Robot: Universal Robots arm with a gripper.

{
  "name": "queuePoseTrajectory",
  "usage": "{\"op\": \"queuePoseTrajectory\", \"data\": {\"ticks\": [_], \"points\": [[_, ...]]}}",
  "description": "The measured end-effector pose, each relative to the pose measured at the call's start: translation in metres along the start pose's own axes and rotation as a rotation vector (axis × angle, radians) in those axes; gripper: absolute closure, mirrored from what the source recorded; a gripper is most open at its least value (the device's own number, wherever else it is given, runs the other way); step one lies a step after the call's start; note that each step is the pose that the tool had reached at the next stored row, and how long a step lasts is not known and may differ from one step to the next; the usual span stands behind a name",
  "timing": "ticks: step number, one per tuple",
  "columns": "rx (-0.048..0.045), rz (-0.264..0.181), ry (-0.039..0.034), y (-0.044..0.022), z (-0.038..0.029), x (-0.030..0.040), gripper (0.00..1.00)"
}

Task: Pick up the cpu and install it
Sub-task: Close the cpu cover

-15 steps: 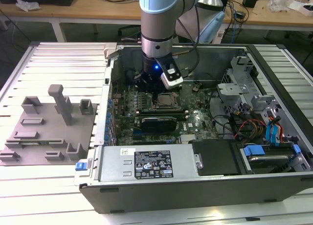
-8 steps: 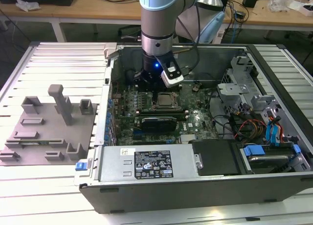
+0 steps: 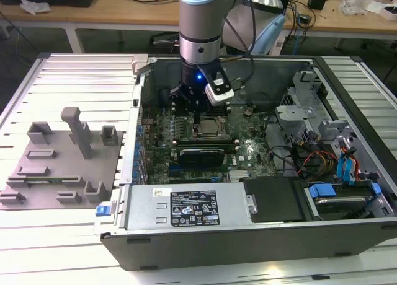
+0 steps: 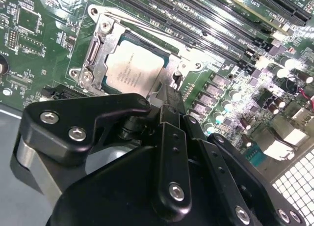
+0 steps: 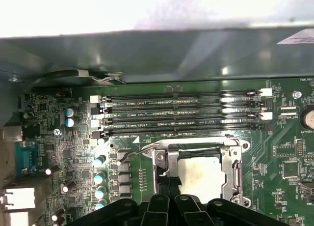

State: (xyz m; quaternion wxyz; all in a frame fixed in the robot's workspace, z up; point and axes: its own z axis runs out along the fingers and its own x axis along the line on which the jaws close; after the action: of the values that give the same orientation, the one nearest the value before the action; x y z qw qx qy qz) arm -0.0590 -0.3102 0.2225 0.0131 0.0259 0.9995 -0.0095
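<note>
The cpu (image 3: 208,129) lies flat in the socket on the green motherboard inside the open computer case. Its silvery top (image 4: 132,71) shows inside the metal socket frame (image 4: 95,54), and again as cpu (image 5: 201,174) in the first wrist view. My gripper (image 3: 197,116) hangs straight down over the socket's edge. Its fingertips (image 5: 168,183) are pressed together beside the cpu, at the rim of the frame, with nothing between them. In the second wrist view the gripper (image 4: 170,97) reaches the frame edge just beside the chip.
A grey tray (image 3: 62,164) with upright fixtures lies at the exterior view's left. Memory slots (image 5: 181,113) run beside the socket, near the case wall (image 5: 147,49). A long black card (image 3: 201,153), a power supply (image 3: 186,207) and cables (image 3: 316,161) fill the case.
</note>
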Motion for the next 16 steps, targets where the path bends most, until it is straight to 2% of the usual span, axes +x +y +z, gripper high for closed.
{"op": "queuePoseTrajectory", "data": {"ticks": [4, 10, 16], "points": [[0.0003, 0.0, 0.0003, -0.0039, 0.0012, -0.0001, 0.89], [0.0003, 0.0, 0.0002, -0.0043, 0.0018, -0.0002, 0.89], [0.0, 0.0, 0.0003, -0.0069, 0.0147, 0.0001, 0.89]]}}
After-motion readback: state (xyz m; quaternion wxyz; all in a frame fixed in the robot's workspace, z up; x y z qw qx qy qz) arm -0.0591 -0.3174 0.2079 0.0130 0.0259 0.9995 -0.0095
